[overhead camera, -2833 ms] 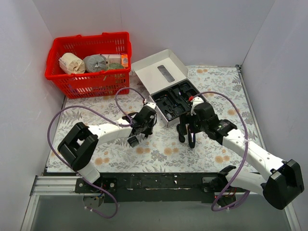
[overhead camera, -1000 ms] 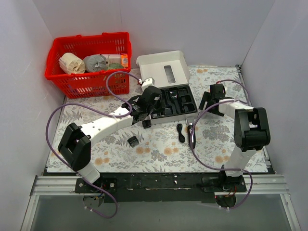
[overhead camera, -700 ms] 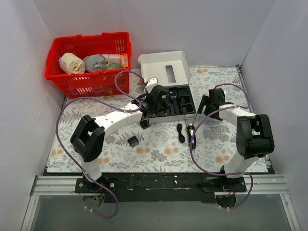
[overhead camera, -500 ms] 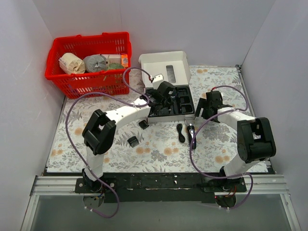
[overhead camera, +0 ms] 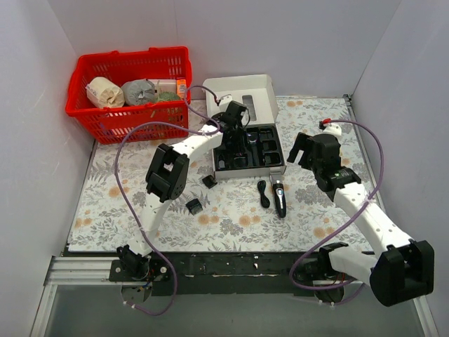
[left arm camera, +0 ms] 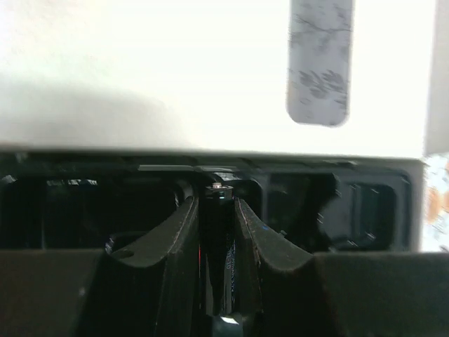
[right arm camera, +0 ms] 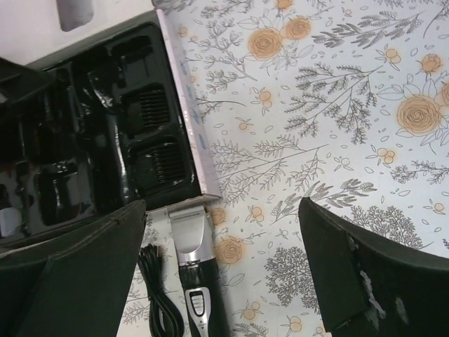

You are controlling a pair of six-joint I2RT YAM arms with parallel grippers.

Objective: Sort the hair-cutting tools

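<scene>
Left gripper (left arm camera: 216, 210) hangs low over the black tray (overhead camera: 275, 166) of the kit box (overhead camera: 219, 90), toward the tray's 10 o'clock corner and just below the raised white lid (left arm camera: 175, 70). Its jaws are drawn almost together and clamped on a slim black piece (left arm camera: 217, 270). The wrist view is too dark to say which attachment it is, or whether it already touches the tray floor.

Right gripper (right arm camera: 221, 210) is spread wide and holds nothing. It hovers at 3 o'clock of the box, above the flowered table (overhead camera: 316, 112).

Just under it, at 5 o'clock of the tray, the clipper (overhead camera: 279, 199) lies flat with its silvery head toward the box. The coiled cord (overhead camera: 263, 193) lies just beside it at 9 o'clock. Two loose comb attachments (overhead camera: 208, 181) sit on the table at 7 o'clock of the box, one near the box wall and the other farther toward the arm bases. Other combs (right arm camera: 158, 105) already rest in compartments on the tray's 3 o'clock side.

By my reading, the step in hand is seating the held piece in its slot. The next move would call for lining it up with the recess, lowering it until it bears, then parting the jaws and lifting straight up so nothing already seated is dragged out. The right arm looks placed to come down on the clipper after that.
</scene>
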